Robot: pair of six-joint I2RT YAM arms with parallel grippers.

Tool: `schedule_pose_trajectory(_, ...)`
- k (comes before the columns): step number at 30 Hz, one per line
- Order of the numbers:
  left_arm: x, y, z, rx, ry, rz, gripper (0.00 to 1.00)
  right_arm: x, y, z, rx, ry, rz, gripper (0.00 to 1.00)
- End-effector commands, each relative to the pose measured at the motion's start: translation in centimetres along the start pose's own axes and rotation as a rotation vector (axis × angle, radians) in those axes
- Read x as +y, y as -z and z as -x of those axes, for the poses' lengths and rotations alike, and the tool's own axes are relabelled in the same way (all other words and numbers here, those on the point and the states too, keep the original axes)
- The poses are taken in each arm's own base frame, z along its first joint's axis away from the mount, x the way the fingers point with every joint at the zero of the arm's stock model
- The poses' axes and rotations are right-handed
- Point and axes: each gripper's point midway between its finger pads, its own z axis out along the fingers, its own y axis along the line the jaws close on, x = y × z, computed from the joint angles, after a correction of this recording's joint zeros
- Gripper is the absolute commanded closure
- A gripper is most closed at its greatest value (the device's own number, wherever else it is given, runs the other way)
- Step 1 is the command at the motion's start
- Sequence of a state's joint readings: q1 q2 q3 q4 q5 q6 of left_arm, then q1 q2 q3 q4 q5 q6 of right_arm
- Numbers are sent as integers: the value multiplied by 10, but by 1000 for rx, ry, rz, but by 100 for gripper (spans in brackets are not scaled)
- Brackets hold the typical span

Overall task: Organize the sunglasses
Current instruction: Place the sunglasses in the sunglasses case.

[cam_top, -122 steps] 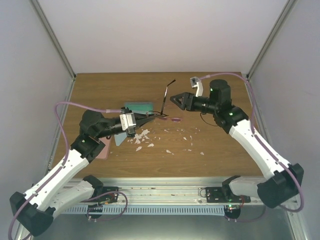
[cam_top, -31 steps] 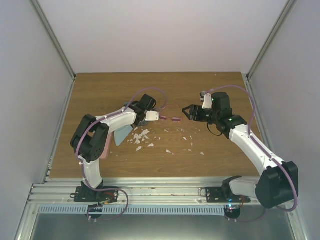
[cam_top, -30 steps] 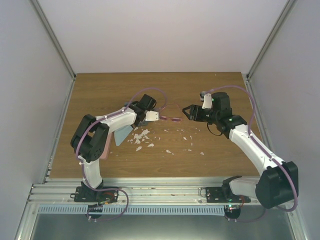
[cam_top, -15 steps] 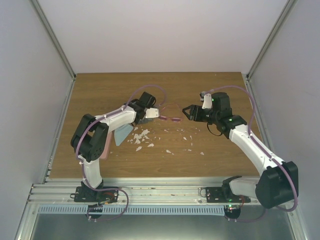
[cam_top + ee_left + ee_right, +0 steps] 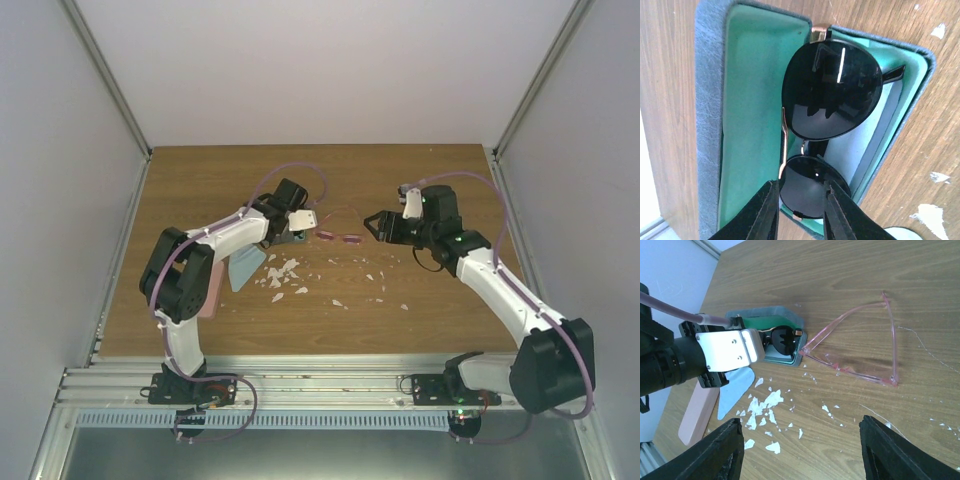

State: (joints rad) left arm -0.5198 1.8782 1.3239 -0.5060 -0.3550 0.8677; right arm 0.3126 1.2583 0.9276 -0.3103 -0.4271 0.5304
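The dark sunglasses [image 5: 832,92] lie folded in the open blue-grey case [image 5: 707,125] with teal lining. My left gripper [image 5: 800,200] hovers over their lower lens, its fingers a little apart on either side and open, not clamped on it. In the top view the left gripper [image 5: 300,234] is over the case at centre left. The pink sunglasses [image 5: 845,369] lie unfolded on the table, one corner touching the case [image 5: 765,315]. They also show between the arms [image 5: 345,238]. My right gripper [image 5: 800,430] is partly open above the table, near them [image 5: 372,224], holding nothing.
An oblong pink case [image 5: 210,295] lies partly under the left arm, with a light blue cloth [image 5: 240,270] beside it. White scraps [image 5: 765,405] are scattered over the wood in front of the blue-grey case.
The left gripper's jaws have parted slightly and its wrist has come down towards the case. The dark sunglasses have gone from the left gripper into the case. The right arm has moved down.
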Motion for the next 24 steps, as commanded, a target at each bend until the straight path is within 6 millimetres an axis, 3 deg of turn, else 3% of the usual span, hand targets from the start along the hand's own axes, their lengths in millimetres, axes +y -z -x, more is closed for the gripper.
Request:
schedule_pose_trajectory(1, 21, 25, 15, -113, 120, 16, 72, -7, -10, -4, 5, 14, 18, 37)
schedule_pose_trajectory(7, 70, 73, 27, -316, 464, 120, 66, -6, -33, -10, 32, 38, 4, 40)
schedule_pose_trajectory(10, 100, 97, 16, -380, 739, 240, 65, 2, -54, -8, 44, 68, -19, 41)
schedule_pose_trajectory(13, 108, 111, 3, -441, 1005, 245, 60, 13, -83, -5, 52, 108, -57, 47)
schedule_pose_trajectory(18, 89, 112, -27, -517, 1439, 29, 54, 25, -139, -10, 77, 138, -127, 54)
schedule_pose_trajectory(20, 76, 103, -42, -517, 1575, -73, 53, 29, -160, -12, 82, 104, -122, 54)
schedule_pose_trajectory(24, 45, 84, -56, -560, 1699, -274, 53, 41, -199, -11, 77, 50, -96, 54)
